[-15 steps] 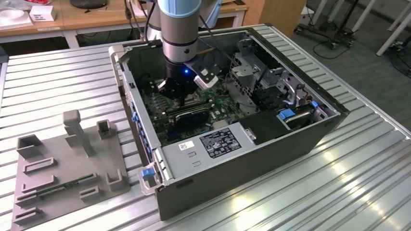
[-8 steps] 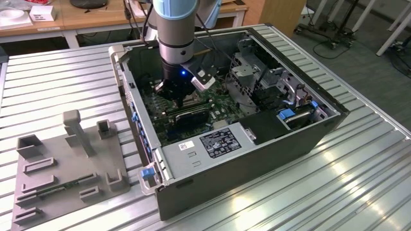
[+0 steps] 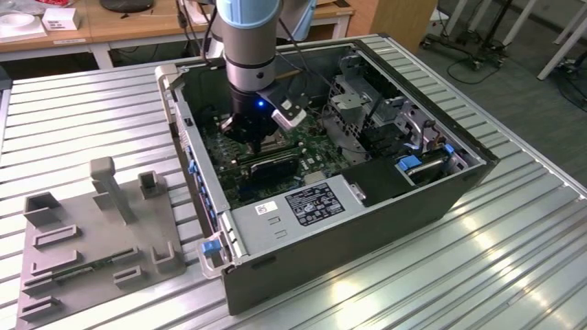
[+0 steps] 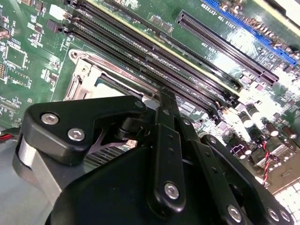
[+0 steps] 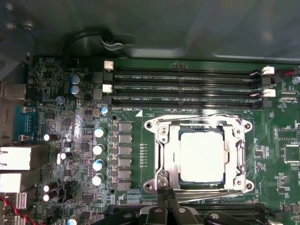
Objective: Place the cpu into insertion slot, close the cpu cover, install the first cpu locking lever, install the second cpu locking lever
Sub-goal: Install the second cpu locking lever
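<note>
The cpu, a pale square chip, lies in the socket on the green motherboard. The silver cpu cover lies flat around it as a frame. One thin wire locking lever runs along the socket edge by the memory slots. Another lever runs along the opposite edge. My gripper is shut, with its black tips touching the socket's corner at that second lever's end. In the second wrist view, the gripper stands over the cover and cpu. In the exterior view, the gripper reaches down into the open computer case.
Black memory slots run beside the socket, and capacitors stand in a row on its other side. Drive cages and the case walls close in around the arm. A grey fixture tray sits on the ribbed table at the exterior view's left.
</note>
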Available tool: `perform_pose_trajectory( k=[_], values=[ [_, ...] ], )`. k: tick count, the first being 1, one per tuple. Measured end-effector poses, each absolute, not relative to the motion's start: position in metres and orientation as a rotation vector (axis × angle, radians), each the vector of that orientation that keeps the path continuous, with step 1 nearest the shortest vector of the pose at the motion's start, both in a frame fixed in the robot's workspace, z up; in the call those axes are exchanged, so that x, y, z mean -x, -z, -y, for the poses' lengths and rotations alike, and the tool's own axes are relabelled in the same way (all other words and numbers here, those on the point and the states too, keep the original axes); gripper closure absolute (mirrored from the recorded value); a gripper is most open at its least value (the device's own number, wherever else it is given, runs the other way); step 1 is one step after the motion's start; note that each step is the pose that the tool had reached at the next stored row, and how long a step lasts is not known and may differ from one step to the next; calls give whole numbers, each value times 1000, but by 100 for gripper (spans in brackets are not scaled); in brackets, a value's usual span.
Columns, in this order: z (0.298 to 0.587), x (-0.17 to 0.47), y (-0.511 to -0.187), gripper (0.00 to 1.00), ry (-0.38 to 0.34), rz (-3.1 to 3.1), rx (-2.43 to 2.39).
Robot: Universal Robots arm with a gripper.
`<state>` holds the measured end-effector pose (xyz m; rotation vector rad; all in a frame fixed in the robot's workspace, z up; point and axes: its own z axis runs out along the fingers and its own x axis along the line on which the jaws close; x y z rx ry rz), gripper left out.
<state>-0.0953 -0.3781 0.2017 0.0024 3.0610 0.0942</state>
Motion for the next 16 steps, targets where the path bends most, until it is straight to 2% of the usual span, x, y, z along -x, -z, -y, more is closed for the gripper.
perform_pose_trajectory(
  k=[16],
  values=[
    [373, 107, -198, 89, -94, -3036, -1]
  ],
)
